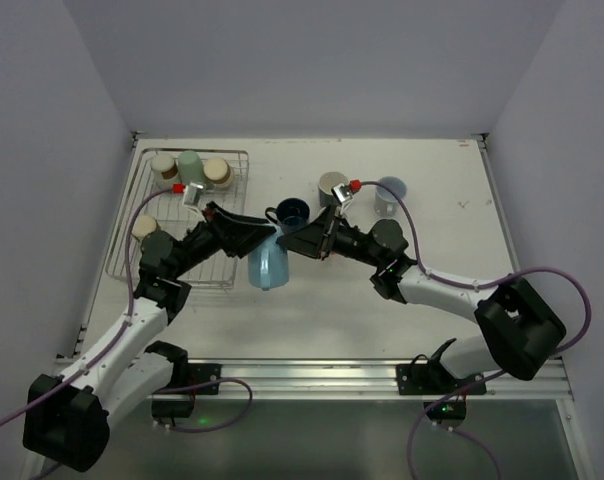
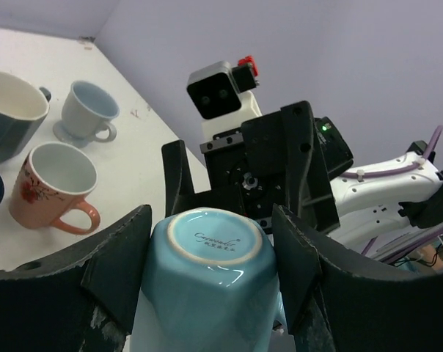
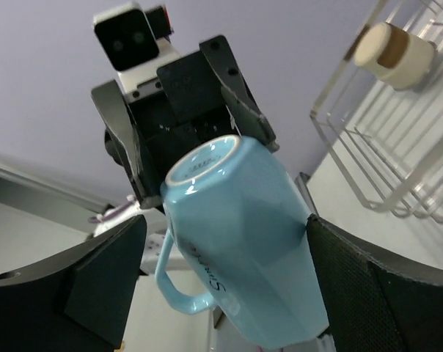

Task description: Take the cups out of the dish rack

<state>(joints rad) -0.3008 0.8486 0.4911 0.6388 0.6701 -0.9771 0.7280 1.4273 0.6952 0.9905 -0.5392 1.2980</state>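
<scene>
A light blue cup (image 1: 269, 266) with a handle hangs over the table between both arms. My left gripper (image 2: 214, 257) is shut on it near its base, fingers pressed on both sides. Facing it, my right gripper (image 3: 221, 271) stands open around the same cup (image 3: 243, 242): one finger (image 3: 353, 286) touches the cup's side, the other is apart beside the handle. The dish rack (image 1: 142, 262) at the left holds a mint cup (image 1: 190, 165) and beige cups (image 1: 218, 172). On the table stand a navy mug (image 1: 290, 212), a grey-green mug (image 1: 332, 185), a pale blue cup (image 1: 390, 192) and a salmon-pink mug (image 2: 53, 187).
The rack's wire rim (image 3: 353, 139) and a beige cup (image 3: 394, 45) show in the right wrist view. Walls enclose the table on the left, back and right. The set-down mugs cluster just behind the two grippers.
</scene>
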